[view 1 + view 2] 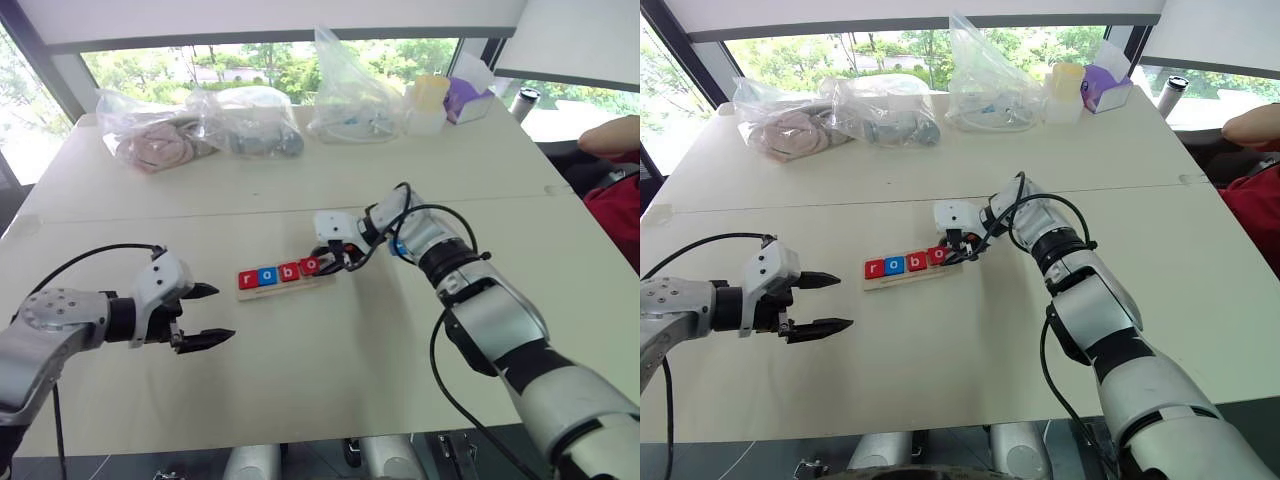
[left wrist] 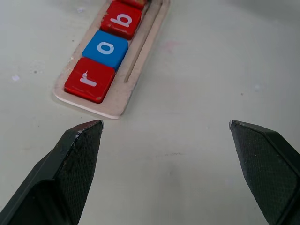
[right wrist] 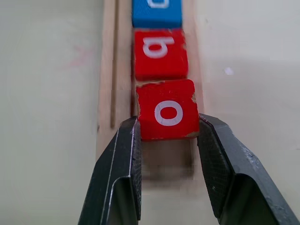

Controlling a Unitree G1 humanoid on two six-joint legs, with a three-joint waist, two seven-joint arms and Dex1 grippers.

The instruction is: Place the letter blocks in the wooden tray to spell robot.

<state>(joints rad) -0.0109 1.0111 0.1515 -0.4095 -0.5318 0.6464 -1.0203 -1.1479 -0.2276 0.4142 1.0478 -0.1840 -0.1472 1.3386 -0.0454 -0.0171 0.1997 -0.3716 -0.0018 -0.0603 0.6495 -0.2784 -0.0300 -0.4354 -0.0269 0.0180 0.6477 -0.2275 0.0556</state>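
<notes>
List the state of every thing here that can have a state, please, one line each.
Wooden tray: holds three blocks reading r, o, b; last two places empty.
Red o block: just above the tray, gripped by the right gripper.
Left gripper: jaws open, holding nothing.
Plastic bags: lying at the table's far edge.

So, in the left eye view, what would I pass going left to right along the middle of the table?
left gripper, open → red r block → blue o block → red b block → red o block, gripped by the right gripper; the first three blocks sit in the wooden tray.
</notes>
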